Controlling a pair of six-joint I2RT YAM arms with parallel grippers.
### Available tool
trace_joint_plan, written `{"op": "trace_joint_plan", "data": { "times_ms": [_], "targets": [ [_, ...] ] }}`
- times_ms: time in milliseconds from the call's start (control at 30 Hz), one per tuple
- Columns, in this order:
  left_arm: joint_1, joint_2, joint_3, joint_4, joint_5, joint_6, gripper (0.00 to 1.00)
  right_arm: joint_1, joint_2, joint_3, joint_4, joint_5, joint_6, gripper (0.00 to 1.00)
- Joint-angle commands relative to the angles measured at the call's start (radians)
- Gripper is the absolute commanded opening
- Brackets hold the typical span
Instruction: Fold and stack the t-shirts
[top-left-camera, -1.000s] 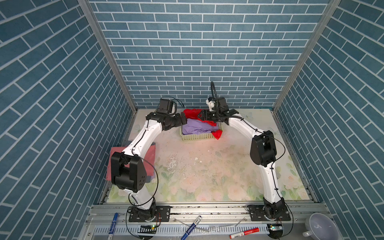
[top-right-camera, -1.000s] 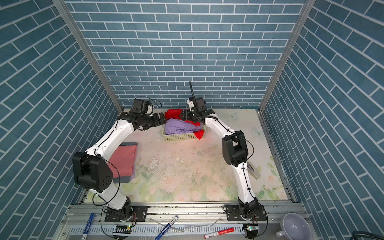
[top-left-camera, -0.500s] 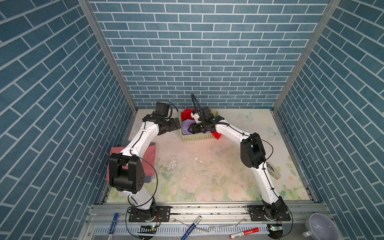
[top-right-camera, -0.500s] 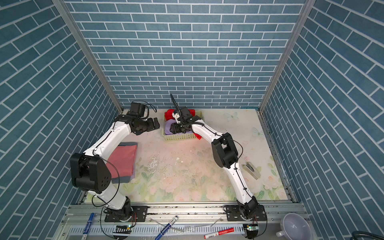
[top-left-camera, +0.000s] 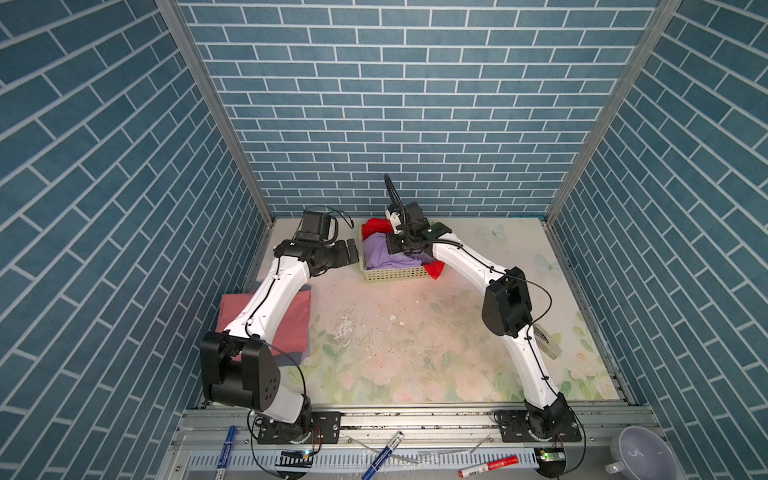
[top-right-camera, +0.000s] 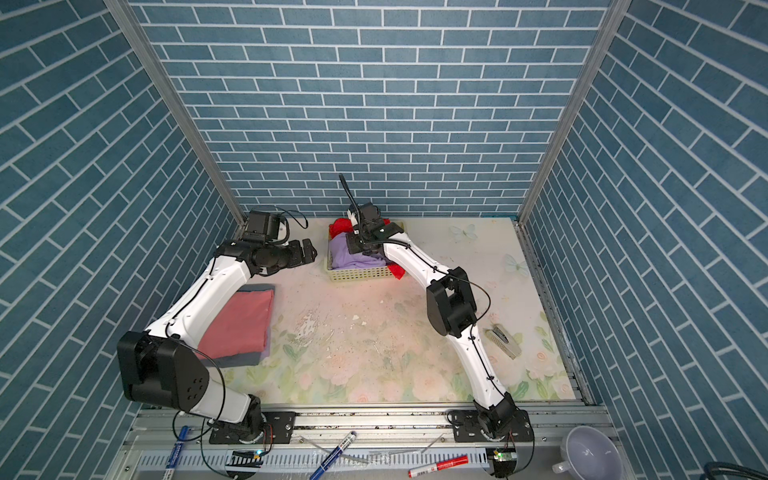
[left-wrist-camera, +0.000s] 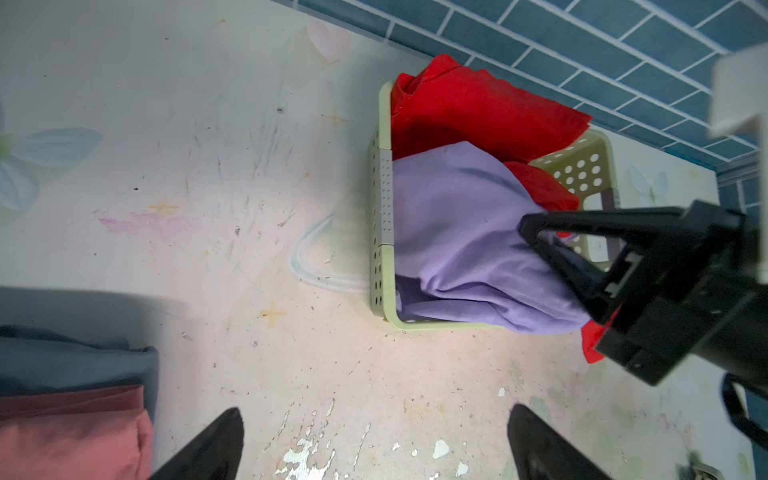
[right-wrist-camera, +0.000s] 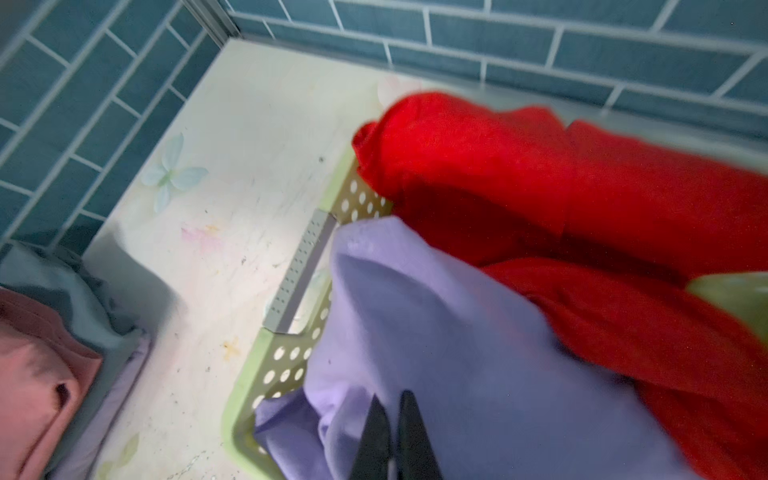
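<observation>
Basket (top-left-camera: 395, 274) holds lilac t-shirt (top-left-camera: 384, 254), with red t-shirt (top-left-camera: 376, 226) bunched behind and beside it and one red end hanging over the basket rim. Right end effector (right-wrist-camera: 390, 405) is inside the basket, fingers pressed together, pinching a fold of the lilac t-shirt. Left end effector (left-wrist-camera: 374, 411) hovers just beside the basket, spread wide, holding nothing. Salmon-pink t-shirt (top-right-camera: 241, 320) lies folded on grey t-shirt (top-right-camera: 245, 359) on the worktop (top-right-camera: 374, 353), well apart from the basket.
</observation>
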Motion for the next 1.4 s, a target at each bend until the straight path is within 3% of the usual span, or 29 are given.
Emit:
{"op": "trace_joint_plan", "data": {
  "times_ms": [0,300,400,533,567,633,667,733,767,900,1100,1367],
  "targets": [
    [0.005,-0.039,-0.012,0.081,0.125,0.046,1.0,0.004,-0.224,0.098,0.035,0.08,-0.083,0.0],
    [0.005,-0.087,-0.023,0.358,0.344,-0.027,1.0,0.004,-0.534,-0.016,0.104,0.169,-0.223,0.0],
    [0.005,-0.085,-0.001,0.383,0.37,-0.057,1.0,0.004,-0.659,-0.151,0.1,0.255,-0.235,0.0],
    [0.003,-0.098,0.014,0.366,0.384,-0.081,1.0,0.002,-0.868,-0.445,0.093,0.476,-0.196,0.0],
    [0.0,-0.103,0.009,0.353,0.378,-0.084,1.0,-0.003,-0.916,-0.516,0.087,0.519,-0.177,0.07],
    [-0.018,-0.11,0.002,0.31,0.348,-0.097,1.0,-0.027,-1.014,-0.697,0.07,0.591,-0.107,0.49],
    [-0.036,-0.114,0.002,0.288,0.328,-0.105,0.99,-0.051,-1.044,-0.748,0.037,0.601,-0.061,0.58],
    [-0.111,-0.114,0.007,0.231,0.264,-0.095,1.0,-0.109,-1.098,-0.838,-0.026,0.58,0.036,0.72],
    [-0.149,-0.109,0.009,0.206,0.223,-0.088,1.0,-0.135,-1.12,-0.873,-0.029,0.546,0.058,0.73],
    [-0.291,-0.035,0.011,0.167,0.109,-0.152,1.0,-0.207,-1.183,-0.962,-0.013,0.426,0.094,0.73],
    [-0.471,0.139,0.03,0.295,0.017,-0.255,1.0,-0.245,-1.169,-1.016,-0.038,0.347,0.098,0.73],
    [-0.595,0.491,0.303,0.314,-0.038,-0.374,1.0,-0.301,-1.156,-1.078,-0.034,0.263,0.106,0.73]
  ]
}}
